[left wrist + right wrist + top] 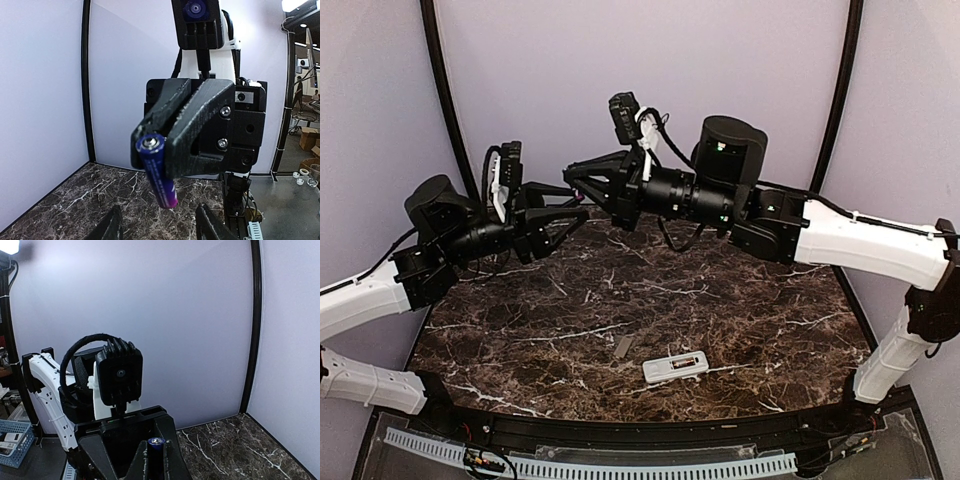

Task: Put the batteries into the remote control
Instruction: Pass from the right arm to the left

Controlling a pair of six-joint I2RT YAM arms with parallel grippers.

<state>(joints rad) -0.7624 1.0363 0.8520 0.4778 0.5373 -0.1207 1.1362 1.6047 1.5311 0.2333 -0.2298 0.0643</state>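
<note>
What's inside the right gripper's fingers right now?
One purple battery, tilted, its metal end and lower half showing. The right gripper's fingers cover its gripped side, so contact there can't be seen.

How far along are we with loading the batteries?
Done: the grey cover lies off the remote control, slot up. In hand: the right end effector grips one battery in mid-air, facing the open left end effector. Remaining: seating batteries; whether any is in already, I cannot tell.

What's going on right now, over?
Right gripper shut on battery, raised. Left gripper open, facing it. Remote control on table, grey cover beside. Nothing blocking.
</note>
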